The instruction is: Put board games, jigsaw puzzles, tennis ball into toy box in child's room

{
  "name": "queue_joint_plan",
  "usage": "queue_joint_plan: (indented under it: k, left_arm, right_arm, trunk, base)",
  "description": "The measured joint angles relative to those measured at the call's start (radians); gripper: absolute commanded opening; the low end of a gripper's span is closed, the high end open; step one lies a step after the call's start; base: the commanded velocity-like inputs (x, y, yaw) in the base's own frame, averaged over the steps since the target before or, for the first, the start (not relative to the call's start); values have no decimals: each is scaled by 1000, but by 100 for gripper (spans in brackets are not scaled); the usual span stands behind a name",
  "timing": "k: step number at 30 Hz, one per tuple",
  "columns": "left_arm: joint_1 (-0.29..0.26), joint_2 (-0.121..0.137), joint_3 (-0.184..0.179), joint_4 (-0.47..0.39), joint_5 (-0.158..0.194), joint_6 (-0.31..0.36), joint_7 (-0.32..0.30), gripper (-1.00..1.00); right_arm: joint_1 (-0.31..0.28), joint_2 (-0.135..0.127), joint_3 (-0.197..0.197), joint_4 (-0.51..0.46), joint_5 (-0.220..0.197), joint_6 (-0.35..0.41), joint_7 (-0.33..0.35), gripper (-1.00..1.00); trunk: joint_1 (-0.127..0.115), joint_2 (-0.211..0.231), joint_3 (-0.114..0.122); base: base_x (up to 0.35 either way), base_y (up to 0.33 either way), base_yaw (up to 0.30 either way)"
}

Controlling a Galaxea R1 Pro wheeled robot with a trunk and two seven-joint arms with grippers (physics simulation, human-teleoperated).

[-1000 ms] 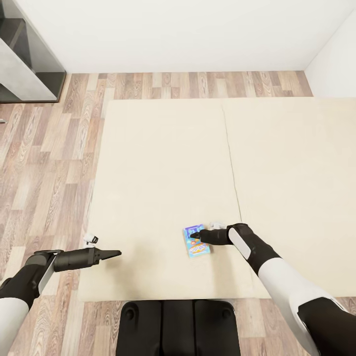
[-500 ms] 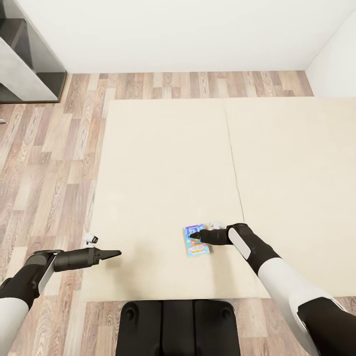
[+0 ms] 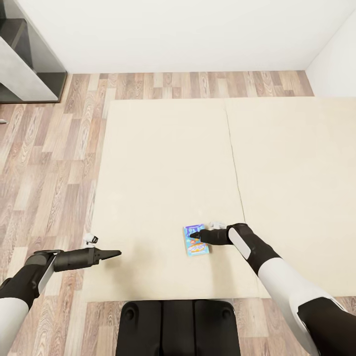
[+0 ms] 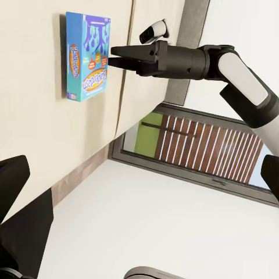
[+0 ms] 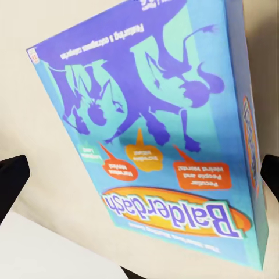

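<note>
A blue board game lies flat near the front edge of the cream bed. My right gripper hovers just over its lid, open. In the right wrist view the box sits between the dark fingertips at both sides. The left wrist view shows the same box with the right gripper close above it. My left gripper is held over the bed's left edge, apart from the box, open and holding nothing. The table and the toy box are out of view.
Brown plank floor runs along the bed's left and far sides. A grey cabinet stands at the back left against the white wall. My black base is at the bed's front edge.
The whole picture has shifted very slightly, so the camera moved. Both arms and the blue box keep their places.
</note>
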Motion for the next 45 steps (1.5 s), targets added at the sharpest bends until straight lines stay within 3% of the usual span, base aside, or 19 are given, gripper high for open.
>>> queue_joint_plan:
  k: [10, 17, 45]
  left_arm:
    - [0, 0, 0, 0, 0, -1, 0, 100]
    - [0, 1, 1, 0, 0, -1, 0, 100]
    - [0, 5, 1, 2, 0, -2, 0, 100]
  right_arm:
    - [0, 1, 0, 0, 5, -9, 0, 100]
    - [0, 1, 1, 0, 9, -84, 0, 100]
    - [0, 2, 2, 1, 11, -98, -8, 100]
  trunk:
    - [0, 0, 0]
    - [0, 0, 0]
    - [0, 0, 0]
  base:
    - [0, 0, 0]
    - [0, 0, 0]
    - [0, 0, 0]
